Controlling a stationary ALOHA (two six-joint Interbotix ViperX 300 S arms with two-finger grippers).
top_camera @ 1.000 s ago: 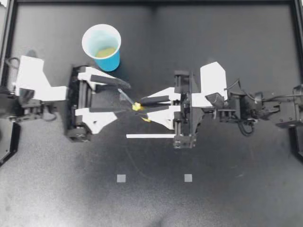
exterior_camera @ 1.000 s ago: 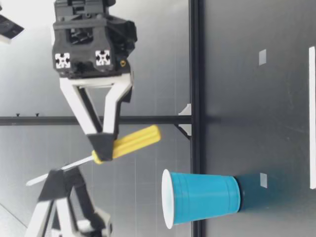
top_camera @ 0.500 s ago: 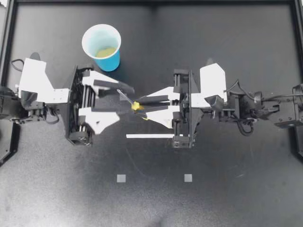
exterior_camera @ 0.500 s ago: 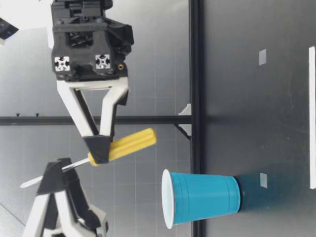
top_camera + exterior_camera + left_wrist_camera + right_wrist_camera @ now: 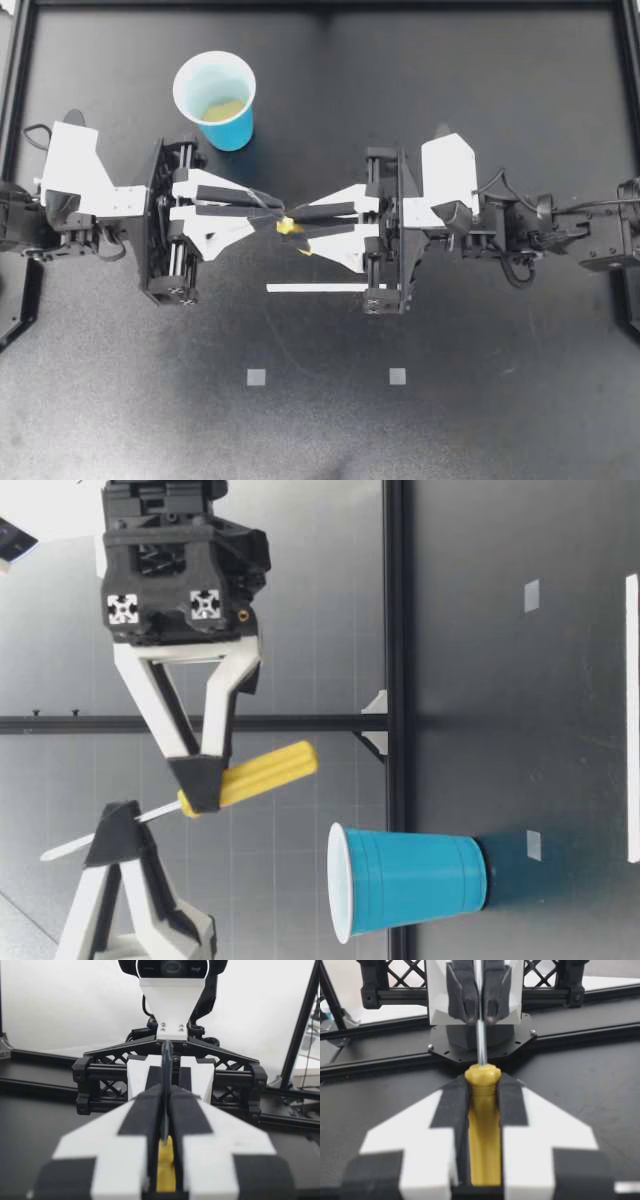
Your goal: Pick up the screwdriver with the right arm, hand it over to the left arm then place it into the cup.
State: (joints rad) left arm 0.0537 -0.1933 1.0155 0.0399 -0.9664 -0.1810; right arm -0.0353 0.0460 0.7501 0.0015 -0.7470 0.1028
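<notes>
The screwdriver (image 5: pixel 289 226) hangs in the air between both arms, its yellow handle (image 5: pixel 262 772) sloping down toward the table and its metal shaft (image 5: pixel 70 846) rising. My right gripper (image 5: pixel 297 220) is shut on the handle (image 5: pixel 484 1130). My left gripper (image 5: pixel 272 204) is shut on the shaft (image 5: pixel 166 1085), fingertip to fingertip with the right one. In the right wrist view the shaft (image 5: pixel 481 1045) runs ahead into the left fingers (image 5: pixel 464 995). The blue cup (image 5: pixel 214 98) stands upright behind my left gripper, below the tool in the low view (image 5: pixel 410 880).
A white strip (image 5: pixel 318 288) lies on the black table just in front of the right gripper. Two small grey squares (image 5: pixel 256 377) (image 5: pixel 397 376) sit nearer the front. A black frame (image 5: pixel 20 90) borders the table.
My left gripper's fingers have closed from wide open onto the screwdriver's shaft, after edging toward the right gripper. The right gripper has stayed on the handle.
</notes>
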